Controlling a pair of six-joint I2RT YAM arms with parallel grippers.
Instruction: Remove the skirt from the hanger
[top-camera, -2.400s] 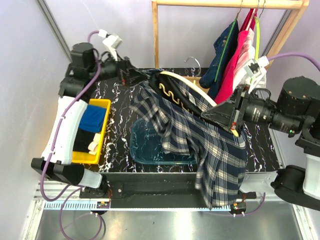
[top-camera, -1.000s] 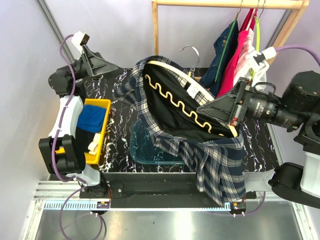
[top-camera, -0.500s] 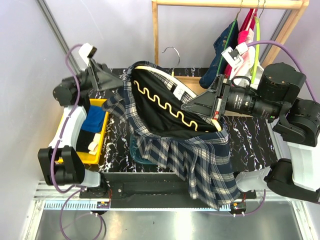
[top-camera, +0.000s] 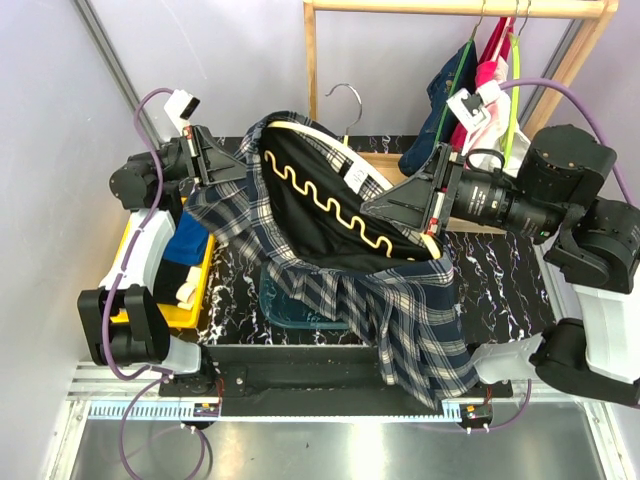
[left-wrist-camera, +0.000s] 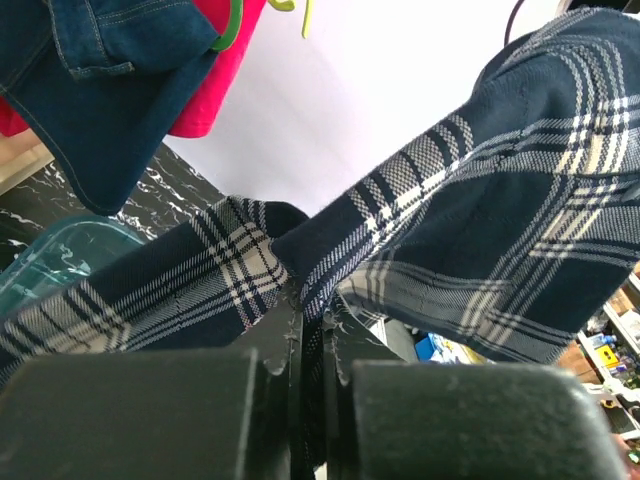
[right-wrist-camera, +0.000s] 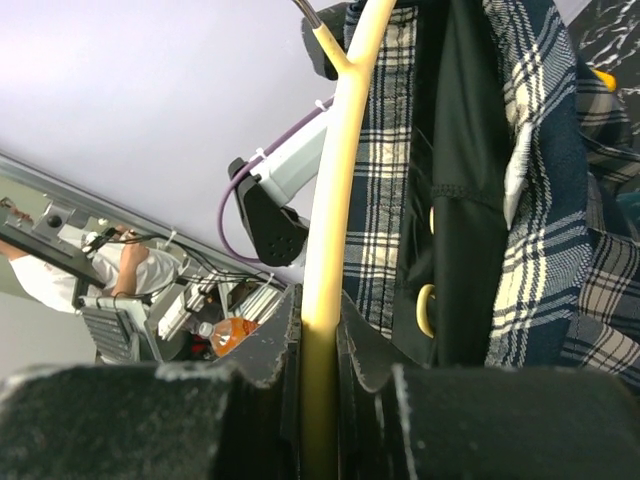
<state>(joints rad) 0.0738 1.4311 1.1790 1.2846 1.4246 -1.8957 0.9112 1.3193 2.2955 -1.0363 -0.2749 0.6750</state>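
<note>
Two hands hold a skirt and its hanger up over the tabletop.

On the left, a yellow box (top-camera: 132, 238) sits on the dark tabletop (top-camera: 240, 280). The left hand (left-wrist-camera: 311, 320) is shut tight on a pinch of the check skirt (top-camera: 410, 310). The skirt is up in the air, wrapped around the pale yellow hanger (right-wrist-camera: 335, 190), and its long end hangs down past the near edge. The right hand (right-wrist-camera: 320, 335) is clamped on the hanger's curved top. Far right, clothes (top-camera: 438, 115) hang on a wooden rail (top-camera: 450, 8).
</note>
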